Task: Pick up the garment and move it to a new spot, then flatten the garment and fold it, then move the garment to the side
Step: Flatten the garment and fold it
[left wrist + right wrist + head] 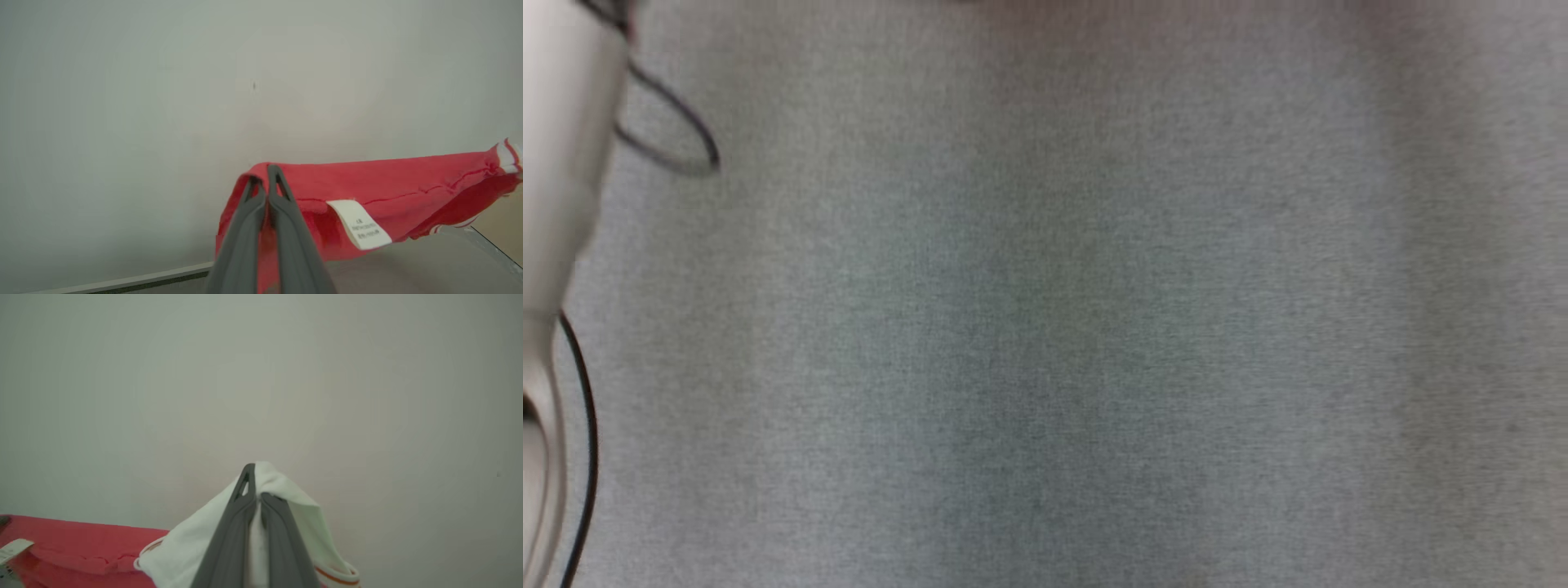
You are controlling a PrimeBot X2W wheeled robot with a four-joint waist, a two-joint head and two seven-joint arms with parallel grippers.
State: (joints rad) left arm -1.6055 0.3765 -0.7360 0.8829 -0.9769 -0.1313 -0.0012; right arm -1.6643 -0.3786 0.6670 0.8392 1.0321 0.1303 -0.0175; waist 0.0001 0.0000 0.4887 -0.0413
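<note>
The garment (pixel 388 179) is clamped by the left gripper (pixel 265 175) near the label (pixel 361 224) and by the right gripper (pixel 256 482) farther from it.

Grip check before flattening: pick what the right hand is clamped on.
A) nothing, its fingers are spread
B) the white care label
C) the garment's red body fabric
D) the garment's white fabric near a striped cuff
D: in the right wrist view the right hand is shut on the garment at its white fabric, with the red fabric lying off to the side.
</note>
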